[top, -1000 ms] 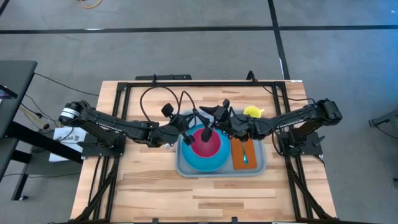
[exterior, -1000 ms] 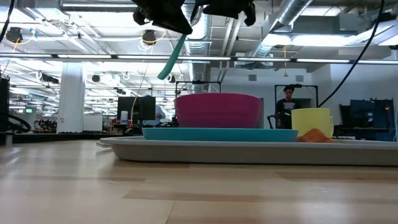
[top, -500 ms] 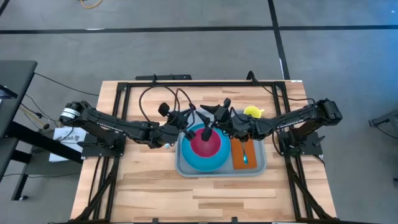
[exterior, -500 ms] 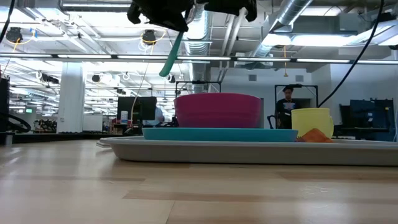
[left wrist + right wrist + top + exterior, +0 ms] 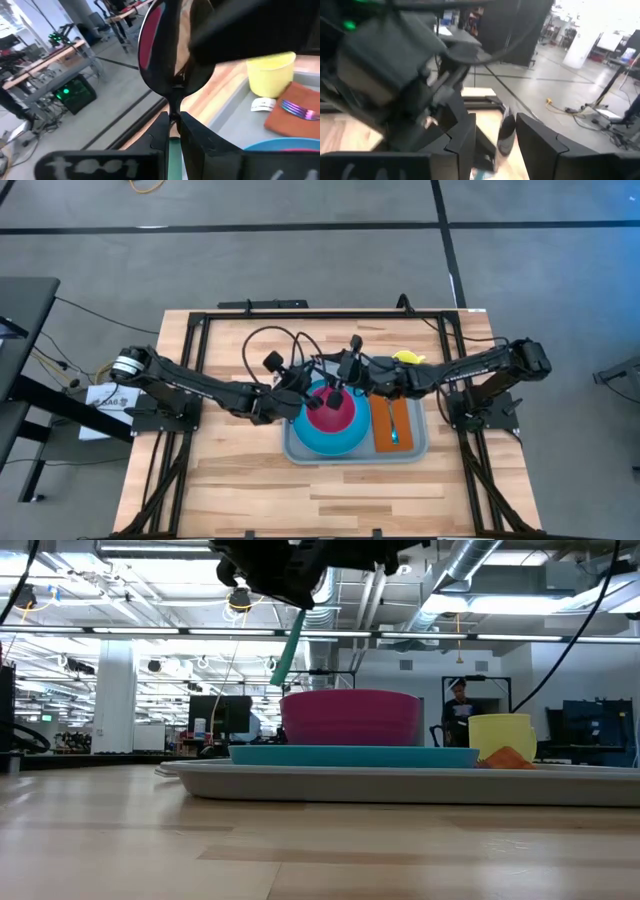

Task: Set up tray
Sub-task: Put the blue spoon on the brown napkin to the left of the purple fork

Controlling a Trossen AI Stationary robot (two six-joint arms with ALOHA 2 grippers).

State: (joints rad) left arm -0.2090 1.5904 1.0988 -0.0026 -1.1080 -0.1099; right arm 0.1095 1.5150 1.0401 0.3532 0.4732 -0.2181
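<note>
A magenta bowl point(image 5: 331, 411) is sitting on a bright blue plate point(image 5: 325, 437) in the grey-blue tray point(image 5: 418, 448). An orange napkin point(image 5: 392, 427) and yellow cup point(image 5: 406, 359) are showing beside pale striped wood of the table point(image 5: 230, 470).

White lettering is visible on a black gripper finger in these views.

Two dark jointed arms, looping black cables, black angular fingers point(image 5: 462, 142).
</note>
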